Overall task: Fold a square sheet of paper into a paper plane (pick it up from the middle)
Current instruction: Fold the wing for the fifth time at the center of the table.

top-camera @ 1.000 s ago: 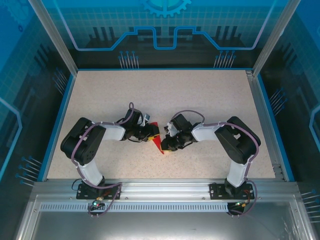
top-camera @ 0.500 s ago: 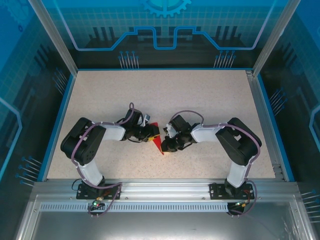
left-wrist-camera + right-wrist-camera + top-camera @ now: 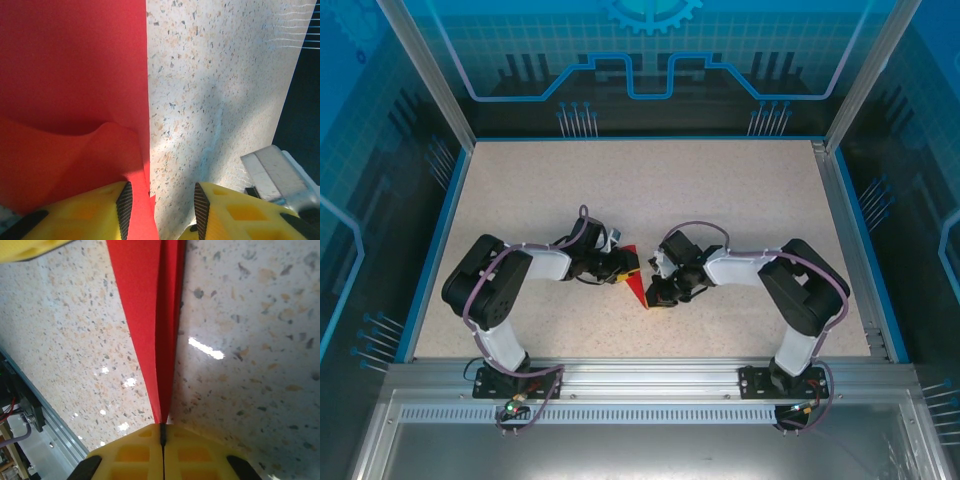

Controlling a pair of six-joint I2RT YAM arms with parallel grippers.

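Note:
The square sheet of paper [image 3: 636, 287] is bright red, folded to a narrow pointed shape, and lies on the table between the two grippers. In the left wrist view the paper [image 3: 75, 75] spreads flat with a raised fold, and its straight edge runs between the fingers. My left gripper [image 3: 162, 200] [image 3: 624, 268] stands open, its left finger [image 3: 107, 207] resting on the paper. In the right wrist view the paper [image 3: 147, 315] tapers to a creased tip. My right gripper [image 3: 162, 429] [image 3: 653, 294] is shut on that tip, low over the table.
The speckled table [image 3: 650, 190] has free room behind and to both sides of the grippers. A blue rim [image 3: 435, 240] and a metal rail [image 3: 640, 375] bound it. A grey metal part [image 3: 275, 172] sits close to the right of my left gripper.
My right gripper has pressed fully shut on the paper's tip and shifted slightly right and nearer, its elbow swinging right. The left arm has not moved.

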